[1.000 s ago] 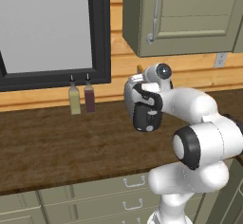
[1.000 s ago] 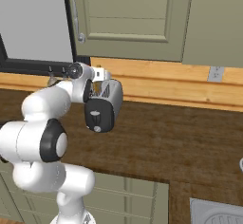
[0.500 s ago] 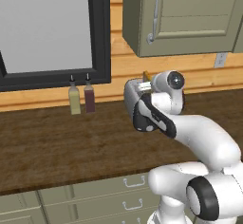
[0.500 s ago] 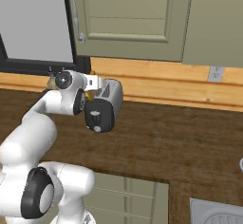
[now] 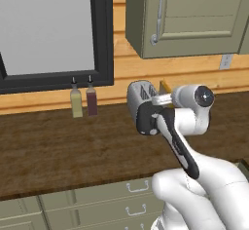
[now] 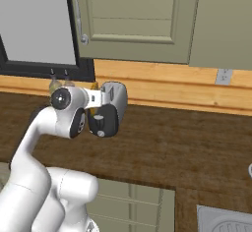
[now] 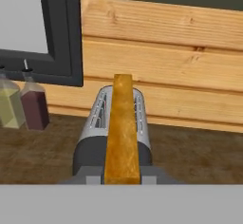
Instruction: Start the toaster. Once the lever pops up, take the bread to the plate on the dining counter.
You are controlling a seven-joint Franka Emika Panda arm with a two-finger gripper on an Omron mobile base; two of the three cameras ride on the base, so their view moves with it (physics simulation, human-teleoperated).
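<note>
Step in hand looked like the carry of the bread away from the toaster, toasting part apparently done (lever itself not legible on the black end panel, so that is a judgement). In the hand view the slice ran edge-on up the middle of the frame, golden crust toward the camera, its lower end sitting right between the 2 finger tips at the bottom, so the pincer was closed down tight on the bread. The toaster stood on the dark wood worktop against the plank wall, just behind and below the slice, with 2 small bottles off to one side under the black window frame. From the left base view the toaster was just beside the wrist. The slice was fully clear of the slot. Next move called for a further carry to the plate on the dining counter, keeping the grip steady.
</note>
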